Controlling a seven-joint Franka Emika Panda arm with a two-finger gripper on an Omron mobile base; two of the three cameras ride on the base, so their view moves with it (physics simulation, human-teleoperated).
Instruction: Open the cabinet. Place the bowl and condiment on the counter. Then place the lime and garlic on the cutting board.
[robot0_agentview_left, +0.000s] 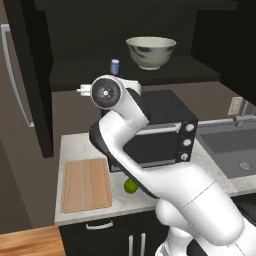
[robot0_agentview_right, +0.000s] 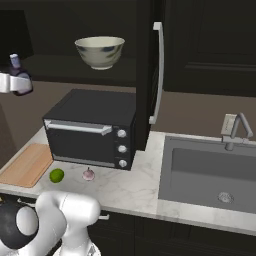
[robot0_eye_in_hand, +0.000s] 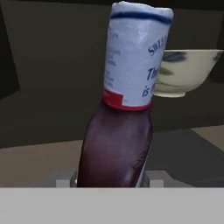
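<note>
board (robot0_agentview_left: 86, 184): bare, left of lime (robot0_agentview_left: 130, 186).
condiment (robot0_eye_in_hand: 122, 109): light, smooth, tippy; sits tilted in the gripper (robot0_eye_in_hand: 109, 181), clamped low on its body, up by the shelf.
bowl (robot0_agentview_left: 150, 51): on cabinet shelf, breakable.

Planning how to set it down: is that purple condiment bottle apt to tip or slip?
The condiment is tall and slim with a narrow base, so it probably tips easily. Its dark body looks glossy, so it may slip. It already leans between the jaws, so a careful upright release seems wise.
</note>
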